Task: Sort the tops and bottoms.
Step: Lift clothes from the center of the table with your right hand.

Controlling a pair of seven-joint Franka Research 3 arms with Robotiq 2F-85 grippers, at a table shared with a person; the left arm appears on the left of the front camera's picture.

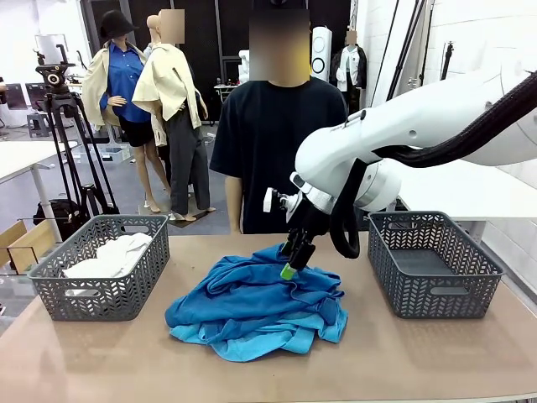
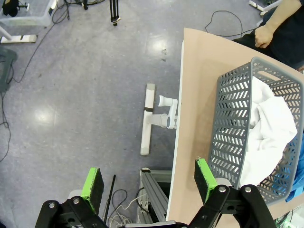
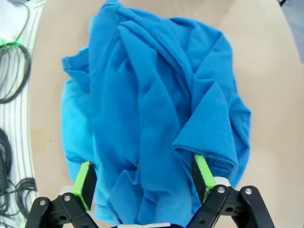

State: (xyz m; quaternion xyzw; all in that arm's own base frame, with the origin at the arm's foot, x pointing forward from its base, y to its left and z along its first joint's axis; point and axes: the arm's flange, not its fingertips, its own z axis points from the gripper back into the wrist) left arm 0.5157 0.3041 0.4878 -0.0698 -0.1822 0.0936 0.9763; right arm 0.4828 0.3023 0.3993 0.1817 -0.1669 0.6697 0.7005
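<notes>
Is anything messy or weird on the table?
Yes, the blue shirts are a crumpled heap in the middle of the table, royal-blue ones tangled over sky-blue ones, not folded or sorted. The white shirt is just bunched up in the left basket. Nothing looks spilled or broken.

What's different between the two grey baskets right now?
The left basket holds a white garment; the right basket shows its bare floor. The left basket stands left of the blue clothes pile, the right basket to the pile's right. Both are grey, with herringbone-cut walls and handle slots, and look alike in size.
</notes>
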